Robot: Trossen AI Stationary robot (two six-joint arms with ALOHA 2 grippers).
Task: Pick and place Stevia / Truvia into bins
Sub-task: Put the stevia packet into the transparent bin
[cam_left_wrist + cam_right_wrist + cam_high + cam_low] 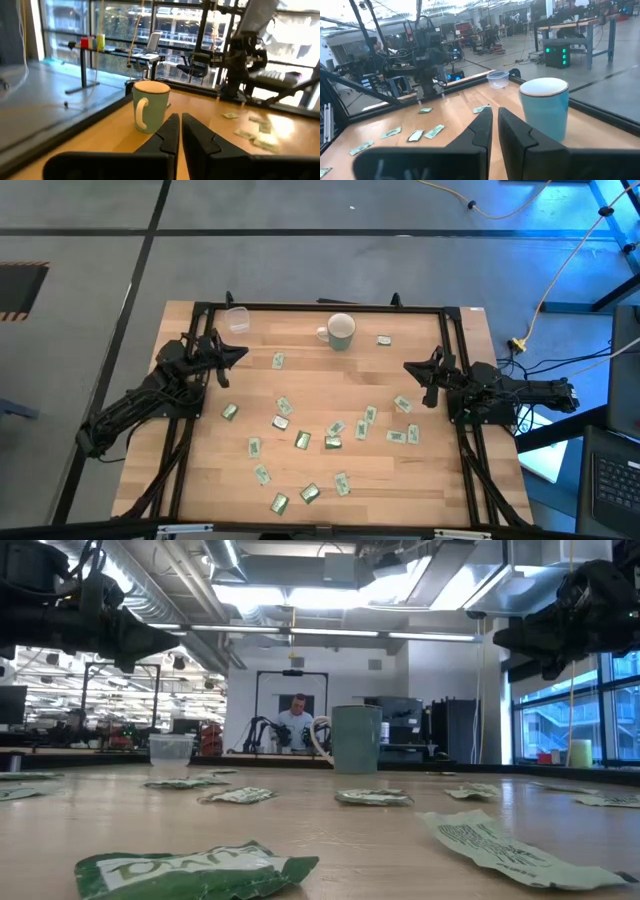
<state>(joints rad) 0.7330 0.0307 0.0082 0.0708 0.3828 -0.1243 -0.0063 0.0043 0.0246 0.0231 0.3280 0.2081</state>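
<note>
A: From above, our left claw (pixel 238 352) and right claw (pixel 410 367) sit closed and empty at the desk (pixel 300 490) edges; sachets (pixel 302 439) lie scattered between, toward the near edge.

B: (Wrist views agree.) The mug (pixel 340 331) and cup (pixel 236 319) stand at the far edge; the right claw looks nearer a sachet.
</note>
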